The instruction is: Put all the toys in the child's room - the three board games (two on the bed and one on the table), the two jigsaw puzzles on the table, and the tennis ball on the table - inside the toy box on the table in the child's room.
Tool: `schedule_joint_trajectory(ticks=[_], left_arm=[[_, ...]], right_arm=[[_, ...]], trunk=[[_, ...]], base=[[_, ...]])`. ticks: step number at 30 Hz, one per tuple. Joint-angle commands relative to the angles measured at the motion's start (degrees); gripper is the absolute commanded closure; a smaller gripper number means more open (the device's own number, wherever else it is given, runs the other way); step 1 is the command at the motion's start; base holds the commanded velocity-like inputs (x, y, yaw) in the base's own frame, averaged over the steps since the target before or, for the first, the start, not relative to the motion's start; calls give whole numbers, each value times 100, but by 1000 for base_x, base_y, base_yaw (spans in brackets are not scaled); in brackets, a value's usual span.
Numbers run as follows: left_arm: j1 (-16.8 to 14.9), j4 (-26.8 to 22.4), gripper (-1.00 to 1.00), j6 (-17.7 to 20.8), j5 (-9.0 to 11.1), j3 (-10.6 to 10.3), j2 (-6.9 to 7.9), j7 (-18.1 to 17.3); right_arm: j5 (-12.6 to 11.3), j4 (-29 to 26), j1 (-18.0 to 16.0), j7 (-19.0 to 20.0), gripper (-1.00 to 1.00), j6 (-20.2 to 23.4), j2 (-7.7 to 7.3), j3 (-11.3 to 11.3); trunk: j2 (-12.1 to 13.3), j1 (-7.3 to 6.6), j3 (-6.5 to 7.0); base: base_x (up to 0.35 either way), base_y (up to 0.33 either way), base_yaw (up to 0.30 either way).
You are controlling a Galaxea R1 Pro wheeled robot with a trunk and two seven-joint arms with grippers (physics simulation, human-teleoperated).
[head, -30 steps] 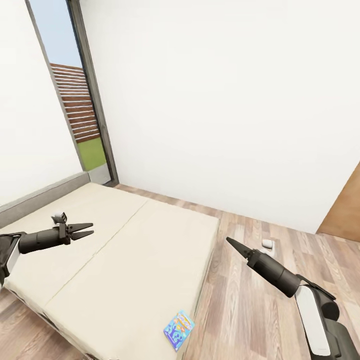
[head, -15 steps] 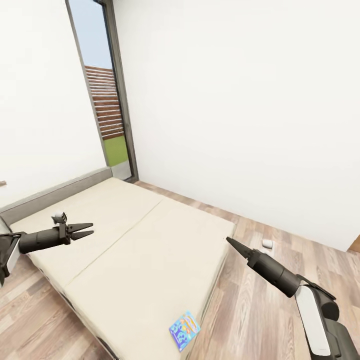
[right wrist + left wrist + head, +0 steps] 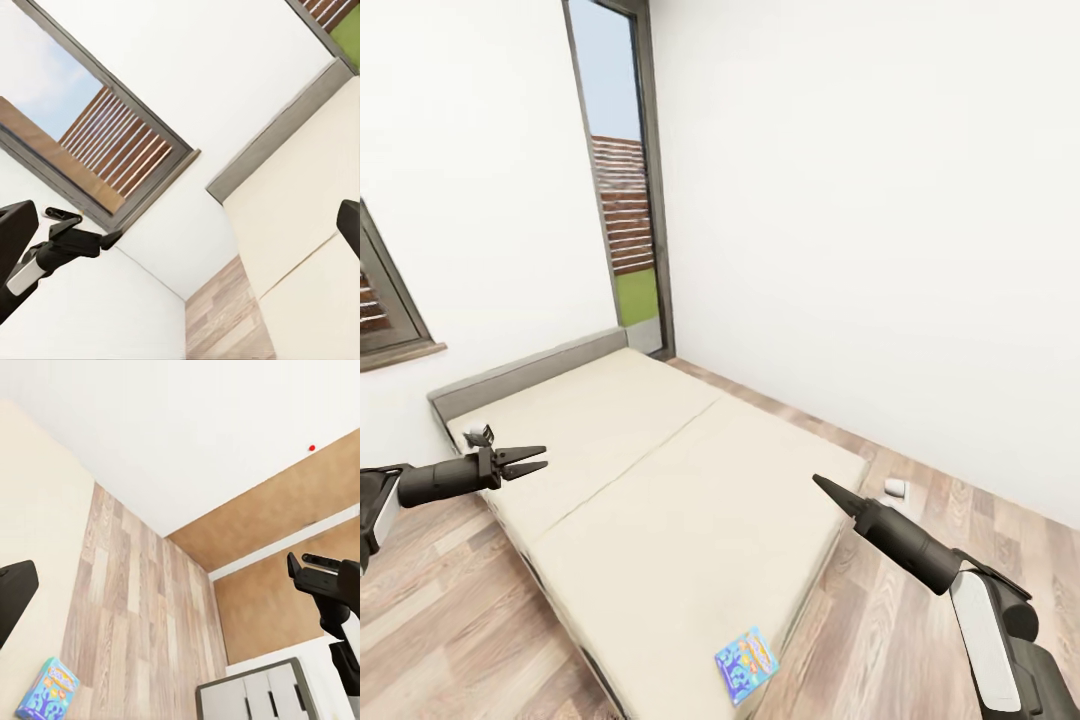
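where bed [image 3: 660,480] ends, blue board game [image 3: 747,664] lies flat w/ long axis diagonal

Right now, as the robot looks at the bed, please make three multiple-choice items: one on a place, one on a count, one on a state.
1. Where does the blue board game lie?
A. near the bed's foot corner
B. against the headboard
C. on the floor

2. How many board games show on the mattress?
A. three
B. two
C. one

3. How is the left gripper?
A. open, empty
B. shut on a box
C. resting on the floor

Answers: 1 A, it lies by the near corner; 2 C, one box shows; 3 A, its fingers are spread with nothing between.
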Motion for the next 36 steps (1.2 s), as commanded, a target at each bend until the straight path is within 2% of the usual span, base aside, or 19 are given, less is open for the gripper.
schedule_joint_trajectory(ticks=[1, 13, 36], left_arm=[[-8, 1, -100, 61, -12, 3, -2, -26], [-8, 1, -100, 61, -14, 1, -26, -26], [-8, 1, -100, 61, -21, 0, -72, -26]], right_arm=[[-20, -1, -4, 7, -100, 32, 0, -7], [-20, -1, -4, 10, -100, 32, -2, -7], [-20, -1, -4, 15, -100, 32, -9, -14]], trunk=[[-13, 4, -13], [-13, 4, -13], [-13, 4, -13]], base=[[0, -254, 291], [0, -108, 291], [0, -287, 292]])
